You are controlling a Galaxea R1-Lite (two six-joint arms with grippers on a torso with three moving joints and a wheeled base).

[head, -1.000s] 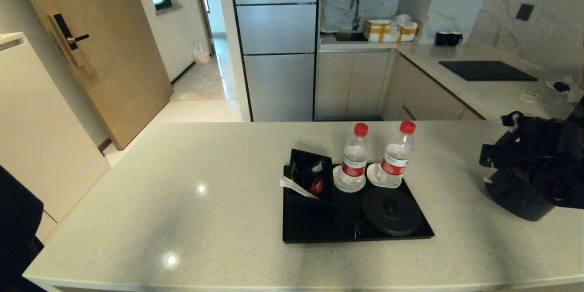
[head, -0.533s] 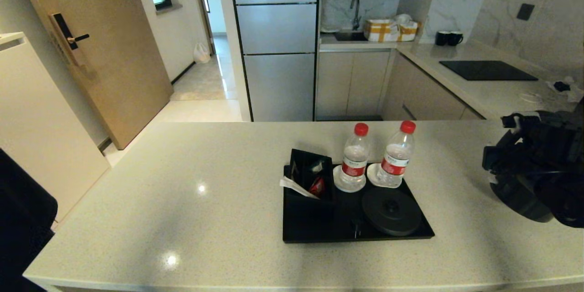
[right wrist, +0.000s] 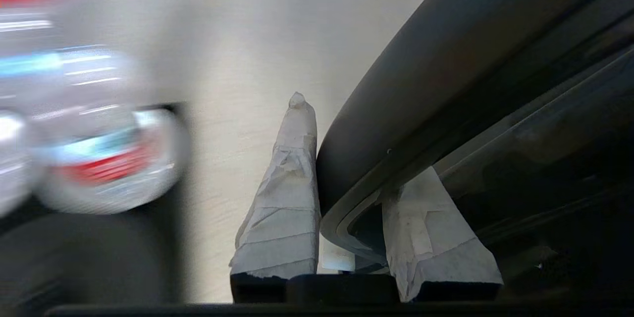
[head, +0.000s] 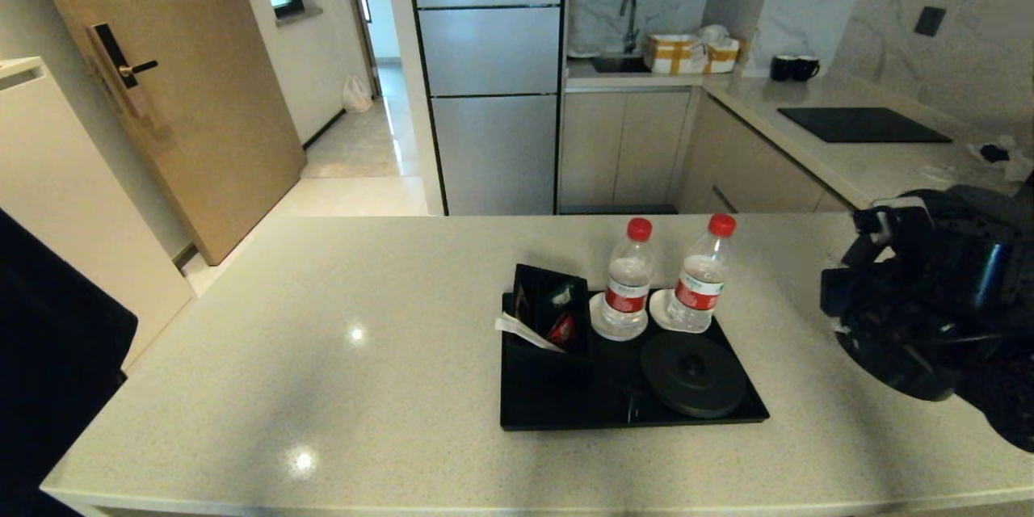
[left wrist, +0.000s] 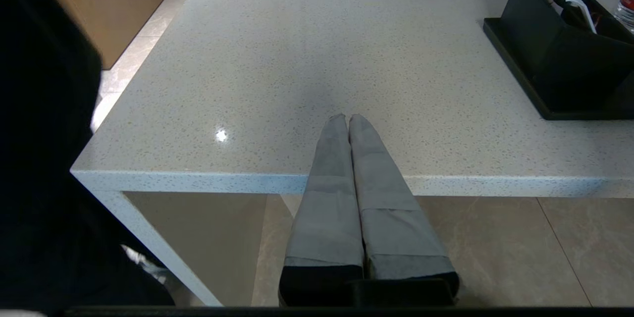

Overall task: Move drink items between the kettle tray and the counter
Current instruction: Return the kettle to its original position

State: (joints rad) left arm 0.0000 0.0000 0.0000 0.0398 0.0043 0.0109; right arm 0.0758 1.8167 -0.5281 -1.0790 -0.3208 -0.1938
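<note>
right of the kettle tray (head: 565,412), right gripper (right wrist: 346,198) clamps the kettle (right wrist: 446,84) handle; left gripper (left wrist: 348,120) closed, empty.

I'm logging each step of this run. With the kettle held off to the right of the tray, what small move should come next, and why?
Probably carry the kettle left toward the round base on the tray. The right hand is shut on the kettle's handle, the kettle sits beyond the tray's right edge, and the base is bare.

Black gripper (left wrist: 349,119) with tapered grey tape-wrapped fingers (left wrist: 327,198).
</note>
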